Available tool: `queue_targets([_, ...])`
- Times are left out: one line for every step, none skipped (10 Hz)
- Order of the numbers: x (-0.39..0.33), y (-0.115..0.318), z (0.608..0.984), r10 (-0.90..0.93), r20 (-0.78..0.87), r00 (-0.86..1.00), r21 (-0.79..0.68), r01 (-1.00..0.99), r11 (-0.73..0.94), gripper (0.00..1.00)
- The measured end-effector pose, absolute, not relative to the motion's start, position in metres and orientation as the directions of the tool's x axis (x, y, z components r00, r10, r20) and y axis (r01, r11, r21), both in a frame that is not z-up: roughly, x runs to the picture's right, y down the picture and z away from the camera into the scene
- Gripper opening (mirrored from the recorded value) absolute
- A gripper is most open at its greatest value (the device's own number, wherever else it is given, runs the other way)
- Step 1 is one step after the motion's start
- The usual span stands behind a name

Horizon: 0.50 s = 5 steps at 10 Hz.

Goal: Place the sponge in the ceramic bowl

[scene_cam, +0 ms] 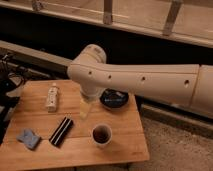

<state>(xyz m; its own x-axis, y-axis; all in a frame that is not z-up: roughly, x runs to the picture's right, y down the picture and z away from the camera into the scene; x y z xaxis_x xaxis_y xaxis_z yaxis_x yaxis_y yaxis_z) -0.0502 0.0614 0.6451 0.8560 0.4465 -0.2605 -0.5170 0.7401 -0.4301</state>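
Camera view: I see gripper [86, 110] hanging from arm [145, 82] over middle of desk [127, 147]; open or closed, I cannot tell. Sponge [28, 138], probably the blue piece, lies near front-left corner. Ceramic bowl [114, 99] near back-right edge, well apart.

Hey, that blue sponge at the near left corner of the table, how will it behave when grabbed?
The sponge lies flat and looks soft, so it probably squashes when gripped and weighs little. Being low and flat, it should slide rather than roll if nudged. The gripper hangs over the middle of the table, apart from it.
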Motion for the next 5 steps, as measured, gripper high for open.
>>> queue_targets([-0.052, 0.059, 0.646, 0.463, -0.257, 0.848, -0.428, -0.530, 0.733, 1.00])
queue_targets([-0.056, 0.059, 0.647, 0.487, -0.242, 0.839, -0.432, -0.543, 0.720, 1.00])
queue_targets([-0.065, 0.059, 0.648, 0.518, -0.214, 0.828, -0.443, -0.555, 0.704, 1.00])
queue_targets([-0.082, 0.057, 0.652, 0.537, -0.182, 0.824, -0.453, -0.555, 0.698, 1.00])
queue_targets([-0.101, 0.054, 0.657, 0.550, -0.154, 0.821, -0.464, -0.552, 0.693, 1.00])
